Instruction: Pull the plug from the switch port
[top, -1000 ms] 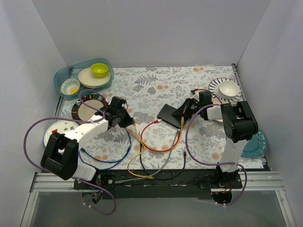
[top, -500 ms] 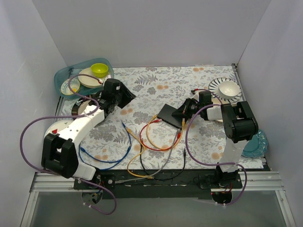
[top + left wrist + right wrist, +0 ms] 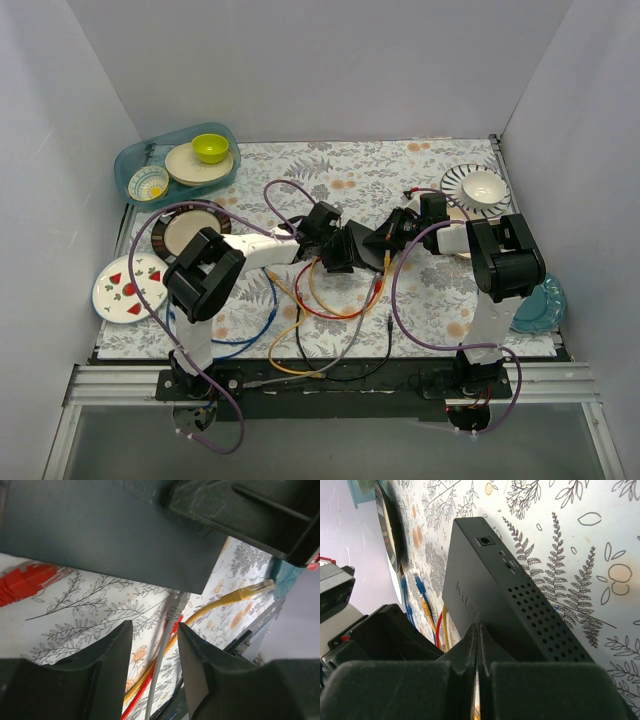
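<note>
The switch (image 3: 362, 240) is a flat black box in the middle of the floral mat. In the left wrist view it fills the top (image 3: 100, 535), and a grey cable (image 3: 162, 650) runs up to its near edge, where its plug (image 3: 179, 600) meets the box. My left gripper (image 3: 155, 630) is open, one finger on each side of the grey cable, just short of the switch edge. My right gripper (image 3: 477, 627) is shut, its tips pressed on the top of the switch (image 3: 490, 580). A yellow plug (image 3: 252, 587) and a red plug (image 3: 27, 577) lie loose.
Loose blue (image 3: 255, 335), orange (image 3: 290, 335), red (image 3: 335, 312) and black (image 3: 370, 365) cables lie on the mat in front of the switch. Plates (image 3: 128, 287) and a blue bin (image 3: 135, 160) of dishes stand at the left. A bowl on a striped plate (image 3: 480, 187) stands at the right.
My left arm has swung from the back left by the plates across to the switch, and its open fingers now straddle the grey cable. The right arm has not moved.
</note>
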Tool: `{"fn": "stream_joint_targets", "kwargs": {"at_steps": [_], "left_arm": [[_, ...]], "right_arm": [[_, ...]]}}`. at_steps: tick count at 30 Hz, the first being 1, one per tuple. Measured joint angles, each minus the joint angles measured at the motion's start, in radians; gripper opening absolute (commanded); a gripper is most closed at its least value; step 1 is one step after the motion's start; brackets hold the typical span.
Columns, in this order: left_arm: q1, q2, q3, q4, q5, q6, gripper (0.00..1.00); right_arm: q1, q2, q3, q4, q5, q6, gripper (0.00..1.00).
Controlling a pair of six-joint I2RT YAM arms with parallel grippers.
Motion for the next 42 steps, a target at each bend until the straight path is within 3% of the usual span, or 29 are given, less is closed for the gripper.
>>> {"fn": "stream_joint_targets", "kwargs": {"at_steps": [23,42], "left_arm": [[-0.020,0.170,0.006,0.257,0.246,-0.098,0.38],[-0.019,0.183,0.008,0.289,0.160,-0.224,0.29]], "right_arm": [[-0.008,0.003,0.001,0.000,-0.008,0.000,0.01],[-0.014,0.014,0.008,-0.003,-0.024,0.002,0.01]]}}
